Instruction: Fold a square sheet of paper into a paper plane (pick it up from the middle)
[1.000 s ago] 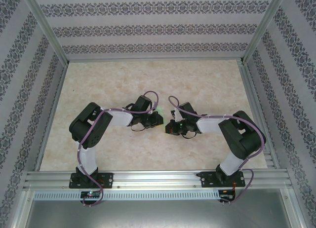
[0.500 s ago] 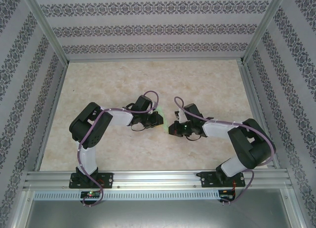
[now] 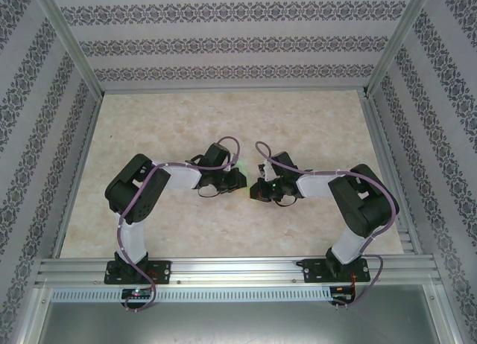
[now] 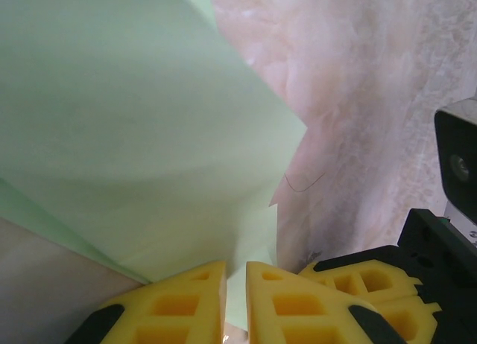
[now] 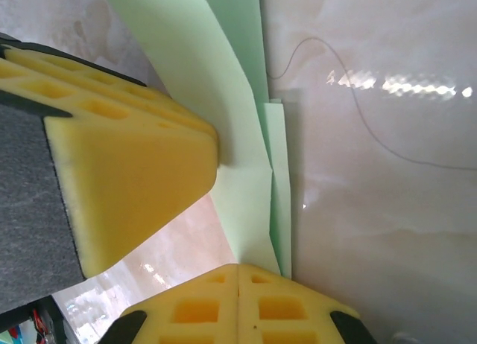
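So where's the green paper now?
Between both grippers: in the left wrist view the green paper sits under the left gripper, its folded edge reaching the right gripper.

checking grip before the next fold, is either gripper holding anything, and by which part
The left gripper holds nothing, slightly open over the green sheet of paper. The right gripper is shut against it; hold unclear.

Mid-tabletop (image 3: 298, 120), the paper plane (image 4: 127, 120) sits under the left end effector (image 4: 235, 284), the right end effector (image 5: 238, 275) just beside it.
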